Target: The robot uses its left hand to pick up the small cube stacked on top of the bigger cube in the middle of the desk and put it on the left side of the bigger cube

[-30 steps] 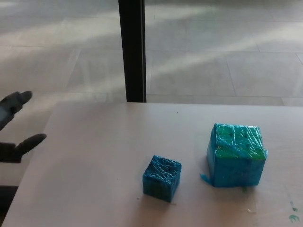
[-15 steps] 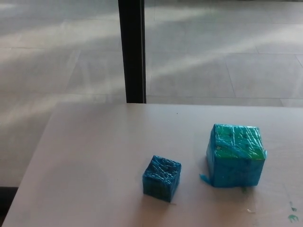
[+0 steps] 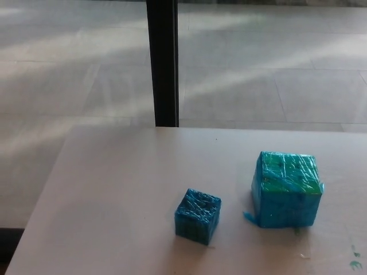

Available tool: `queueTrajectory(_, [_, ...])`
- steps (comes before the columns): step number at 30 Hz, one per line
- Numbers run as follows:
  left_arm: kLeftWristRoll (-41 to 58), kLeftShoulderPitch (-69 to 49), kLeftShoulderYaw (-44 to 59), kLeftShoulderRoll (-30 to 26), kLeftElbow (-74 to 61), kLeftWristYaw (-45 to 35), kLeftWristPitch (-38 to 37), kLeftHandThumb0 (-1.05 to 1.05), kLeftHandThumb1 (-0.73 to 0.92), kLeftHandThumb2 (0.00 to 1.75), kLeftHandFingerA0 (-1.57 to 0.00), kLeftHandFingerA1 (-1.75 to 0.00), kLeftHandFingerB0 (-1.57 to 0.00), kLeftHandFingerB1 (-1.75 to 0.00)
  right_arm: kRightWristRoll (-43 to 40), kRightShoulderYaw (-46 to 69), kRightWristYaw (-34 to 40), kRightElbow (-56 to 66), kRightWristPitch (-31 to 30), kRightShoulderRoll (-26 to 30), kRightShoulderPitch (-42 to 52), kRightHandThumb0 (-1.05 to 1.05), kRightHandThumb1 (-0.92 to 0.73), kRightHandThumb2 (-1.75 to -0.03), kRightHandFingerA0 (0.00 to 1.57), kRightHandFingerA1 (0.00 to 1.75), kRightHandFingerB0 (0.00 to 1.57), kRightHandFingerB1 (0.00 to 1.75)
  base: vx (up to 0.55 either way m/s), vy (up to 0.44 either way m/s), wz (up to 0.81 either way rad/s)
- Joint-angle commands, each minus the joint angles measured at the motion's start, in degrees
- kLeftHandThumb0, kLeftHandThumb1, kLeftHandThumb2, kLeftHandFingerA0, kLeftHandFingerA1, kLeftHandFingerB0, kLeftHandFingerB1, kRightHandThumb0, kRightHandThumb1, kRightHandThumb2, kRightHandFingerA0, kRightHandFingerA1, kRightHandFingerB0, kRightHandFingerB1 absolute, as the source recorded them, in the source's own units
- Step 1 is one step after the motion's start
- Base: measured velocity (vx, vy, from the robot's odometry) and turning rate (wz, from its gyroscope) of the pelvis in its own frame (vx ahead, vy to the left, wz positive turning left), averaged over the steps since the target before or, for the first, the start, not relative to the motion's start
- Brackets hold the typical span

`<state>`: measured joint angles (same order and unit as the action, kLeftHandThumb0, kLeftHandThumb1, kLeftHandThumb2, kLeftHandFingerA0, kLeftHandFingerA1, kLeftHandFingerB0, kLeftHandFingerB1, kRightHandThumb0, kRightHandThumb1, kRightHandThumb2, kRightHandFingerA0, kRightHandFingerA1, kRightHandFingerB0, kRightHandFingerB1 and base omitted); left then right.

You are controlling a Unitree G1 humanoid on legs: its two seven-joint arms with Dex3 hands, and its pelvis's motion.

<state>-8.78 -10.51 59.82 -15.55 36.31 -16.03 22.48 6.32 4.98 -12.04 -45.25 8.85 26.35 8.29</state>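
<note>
No fingers show: neither hand is in the head view, so their state cannot be told. The small cube (image 3: 198, 216) sits on the surface (image 3: 114, 195), near the left of the big cube (image 3: 286, 189), apart from it, not stacked. By this layout the placement looks done. Doing it well now likely means keeping both arms clear of the cubes, so neither gets nudged.

Pale desk (image 3: 114, 189), black upright post (image 3: 163, 63) behind it, grey tiled floor (image 3: 275, 69) streaked with light
</note>
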Motion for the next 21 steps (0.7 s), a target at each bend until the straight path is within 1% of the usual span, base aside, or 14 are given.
queueTrajectory(1, [4.8, -1.6, -0.6, 0.0, 0.5, 9.0, 6.3, -0.87, 0.69, 0.92, -0.68, -1.12, -0.50, -0.66, -1.0, 1.0, -1.0, -0.1, 1.7, 1.8, 0.5, -0.75, -0.62, -0.70, 0.67, 0.92, 0.49, 0.73, 0.00, 0.000, 0.00])
queueTrajectory(2, [5.5, -1.9, -0.9, -0.1, 0.9, 8.3, 5.8, -0.81, 0.88, 0.66, -0.55, -0.86, -0.40, -0.50, -1.0, 1.0, -0.6, -0.2, 1.7, 1.6, 0.5, -0.75, -0.62, -0.70, 0.67, 0.93, 0.50, 0.73, 0.00, 0.000, 0.00])
queueTrajectory(3, [6.9, -1.5, -0.7, -1.2, 3.2, 7.8, 5.7, -0.81, 0.87, 0.67, -0.47, -1.33, -0.28, -0.40, -0.8, 1.0, -0.7, -0.8, 2.2, 1.7, 0.3, -0.76, -0.62, -0.70, 0.67, 0.93, 0.50, 0.74, 0.00, 0.000, 0.00])
queueTrajectory(5, [7.9, -2.0, -1.2, -1.3, 1.6, 8.2, 7.6, -0.82, 0.84, 0.70, -0.55, -1.47, -0.28, -0.41, -0.5, 0.8, -0.4, -0.6, 1.9, 1.6, 0.6, -0.76, -0.62, -0.69, 0.68, 0.94, 0.51, 0.74, 0.00, 0.000, 0.00])
queueTrajectory(8, [10.2, -2.0, -1.3, -1.8, 1.8, 9.0, 8.8, -0.82, 0.82, 0.68, -0.52, -1.49, -0.23, -0.39, -0.2, 0.5, -0.1, -1.2, 2.4, 1.7, 0.5, -0.76, -0.62, -0.69, 0.70, 0.95, 0.51, 0.73, 0.00, 0.000, 0.00])
queueTrajectory(9, [10.0, -1.4, -1.7, -1.6, 1.2, 10.8, 9.5, -0.81, 0.83, 0.69, -0.62, -1.57, -0.55, -0.78, -1.3, 1.3, -0.6, -2.5, 2.6, 1.2, 0.3, -0.76, -0.61, -0.68, 0.69, 0.96, 0.51, 0.74, 0.00, 0.000, 0.00])
queueTrajectory(12, [10.9, -3.0, -3.7, -1.4, -0.7, 10.0, 9.4, -0.81, 0.86, 0.68, -0.55, -1.30, -0.31, -0.45, -1.2, 1.1, -1.1, -0.1, 0.7, 1.3, 0.9, -0.76, -0.60, -0.71, 0.68, 0.96, 0.51, 0.76, 0.00, 0.000, 0.00])
queueTrajectory(14, [12.2, -3.8, -4.2, -0.8, -2.0, 9.7, 9.2, -0.80, 0.87, 0.67, -0.53, -1.27, -0.38, -0.45, -1.5, 1.3, -1.6, 0.8, 1.6, 1.4, 1.6, -0.75, -0.60, -0.72, 0.65, 0.95, 0.51, 0.75, 0.00, 0.000, 0.00])
queueTrajectory(15, [12.7, -3.7, -4.4, -1.0, -1.9, 10.1, 9.8, -0.83, 0.76, 1.13, -0.65, -1.19, -0.39, -0.64, -1.2, 1.2, -1.3, 1.0, 1.5, 1.4, 1.7, -0.74, -0.60, -0.71, 0.66, 0.93, 0.52, 0.75, 0.00, 0.000, 0.00])
queueTrajectory(16, [12.9, -4.0, -4.9, -0.9, -2.3, 10.9, 9.7, -0.80, 0.84, 0.70, -0.55, -1.53, -0.43, -0.54, -0.8, 1.1, -0.8, 0.4, 2.1, 1.4, 1.5, -0.74, -0.60, -0.70, 0.67, 0.92, 0.53, 0.74, 0.00, 0.000, 0.00])
queueTrajectory(18, [14.3, -4.6, -5.1, -1.2, -1.8, 10.2, 9.2, -0.81, 0.86, 0.67, -0.54, -1.21, -0.19, -0.37, -0.9, 1.1, -1.0, -0.1, 2.1, 1.4, 1.3, -0.77, -0.62, -0.70, 0.67, 0.93, 0.49, 0.74, 0.00, 0.000, 0.00])
queueTrajectory(19, [14.8, -4.8, -5.3, -1.2, -2.0, 10.2, 9.3, -0.81, 0.86, 0.67, -0.54, -1.21, -0.19, -0.37, -0.9, 1.0, -1.1, -0.1, 2.1, 1.4, 1.2, -0.77, -0.62, -0.70, 0.67, 0.93, 0.49, 0.74, 0.00, 0.000, 0.00])
queueTrajectory(20, [15.2, -4.5, -5.2, -1.4, -1.4, 10.8, 9.3, -0.84, 0.70, 1.00, -0.64, -0.96, -0.08, -0.44, -0.8, 0.9, -1.1, -0.9, 2.3, 1.4, 0.8, -0.76, -0.62, -0.68, 0.67, 0.91, 0.50, 0.73, 0.00, 0.000, 0.00])
queueTrajectory(21, [15.1, -4.6, -6.0, -1.9, -0.6, 10.7, 8.8, -0.83, 0.70, 1.00, -0.62, -0.93, -0.09, -0.45, -1.3, 1.3, -1.2, -1.4, 2.4, 1.2, 0.6, -0.75, -0.61, -0.70, 0.67, 0.91, 0.51, 0.73, 0.00, 0.000, 0.00])
